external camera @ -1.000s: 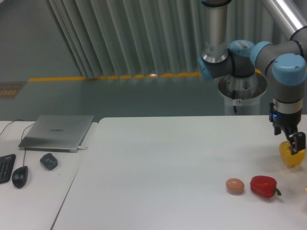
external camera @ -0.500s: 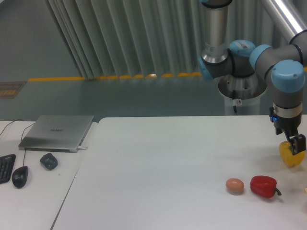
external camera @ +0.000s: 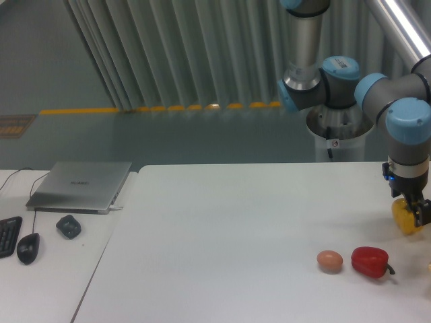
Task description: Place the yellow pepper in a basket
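Observation:
The yellow pepper [external camera: 405,219] is glossy and bright yellow, at the far right of the white table [external camera: 222,229]. My gripper [external camera: 412,210] points straight down and is open near the yellow pepper, above the table surface. A dark finger [external camera: 423,212] covers part of the pepper's right side. No basket shows in the camera view; only a pale sliver [external camera: 428,272] sits at the right edge.
A red bell pepper [external camera: 370,262] with a dark stem and a small tan egg [external camera: 329,260] lie in front of the gripper. A closed laptop [external camera: 81,185], a mouse [external camera: 27,247], a small dark object [external camera: 68,226] and a keyboard edge [external camera: 7,235] sit on the left desk.
My gripper has come down slightly and shifted a little to the right. The red pepper and egg have not moved.

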`<state>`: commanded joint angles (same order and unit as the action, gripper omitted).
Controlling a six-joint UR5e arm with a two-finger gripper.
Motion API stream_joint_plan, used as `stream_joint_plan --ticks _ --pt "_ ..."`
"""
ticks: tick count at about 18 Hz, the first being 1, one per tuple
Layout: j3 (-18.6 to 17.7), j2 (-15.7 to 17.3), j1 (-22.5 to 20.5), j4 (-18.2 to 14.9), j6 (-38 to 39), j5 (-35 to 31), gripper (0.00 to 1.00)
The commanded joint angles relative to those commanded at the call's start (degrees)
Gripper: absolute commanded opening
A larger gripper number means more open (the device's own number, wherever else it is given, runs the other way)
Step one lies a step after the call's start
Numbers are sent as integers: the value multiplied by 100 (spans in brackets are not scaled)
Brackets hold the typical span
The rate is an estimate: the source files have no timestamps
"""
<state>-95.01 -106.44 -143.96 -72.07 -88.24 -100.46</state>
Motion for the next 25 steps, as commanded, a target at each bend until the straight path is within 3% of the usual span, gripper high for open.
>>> stream_joint_plan --ticks 16,18,20,25 --pt "-150 -132 62 -9 0 -150 100" --pt "-141 -149 70 -17 0 -228 87" --pt "-141 -158 79 -35 9 -281 63" --pt "-97 -150 88 -88 9 -290 35"
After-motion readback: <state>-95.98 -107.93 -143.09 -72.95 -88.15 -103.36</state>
